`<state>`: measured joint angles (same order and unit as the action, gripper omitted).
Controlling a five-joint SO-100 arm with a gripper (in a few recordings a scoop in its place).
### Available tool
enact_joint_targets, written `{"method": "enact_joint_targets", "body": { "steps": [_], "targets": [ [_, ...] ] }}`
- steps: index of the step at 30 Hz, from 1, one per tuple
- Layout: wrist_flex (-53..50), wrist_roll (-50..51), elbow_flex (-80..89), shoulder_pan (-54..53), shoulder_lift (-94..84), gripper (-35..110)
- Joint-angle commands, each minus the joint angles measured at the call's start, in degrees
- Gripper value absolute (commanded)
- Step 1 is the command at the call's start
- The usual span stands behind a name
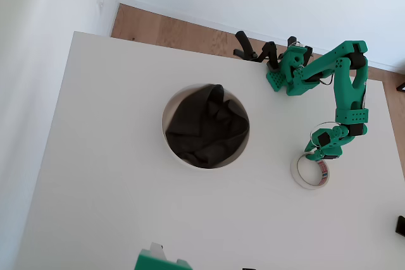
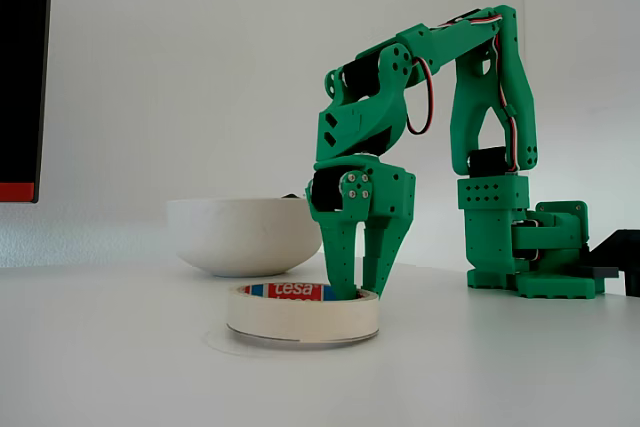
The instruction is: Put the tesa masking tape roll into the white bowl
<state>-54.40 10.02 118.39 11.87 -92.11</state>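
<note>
Gripper (image 2: pixel 362 290) straddles the tape (image 2: pixel 302 313) rim, narrowly parted, nothing lifted yet; grasp, carry and drop into the bowl (image 2: pixel 243 235) beside it remain.

Bare table (image 1: pixel 114 175) between tape roll (image 1: pixel 311 172) and bowl (image 1: pixel 169 147); no obstacle.

Tesa masking tape roll (image 2: pixel 303 315): cream-white ring, red/blue printed core, laid flat on table; seen right of bowl in overhead view (image 1: pixel 311 172). White bowl (image 1: pixel 169 147): large, round, upright, dark cloth bunched inside; well apart from roll.
</note>
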Motion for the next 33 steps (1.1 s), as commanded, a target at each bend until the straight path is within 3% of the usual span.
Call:
{"method": "enact_joint_targets", "body": {
  "steps": [1,15,26,33],
  "targets": [
    [-0.97,0.09,-2.99,0.79,-1.05,-8],
    [-2.02,-0.26,-2.90,-0.97,-9.49,-8],
    [-26.98,-2.46,-22.94,-7.29,-34.72,-8],
    [-33.05,-5.36,-35.33,-21.27,-37.88,-8]
  ]
}}
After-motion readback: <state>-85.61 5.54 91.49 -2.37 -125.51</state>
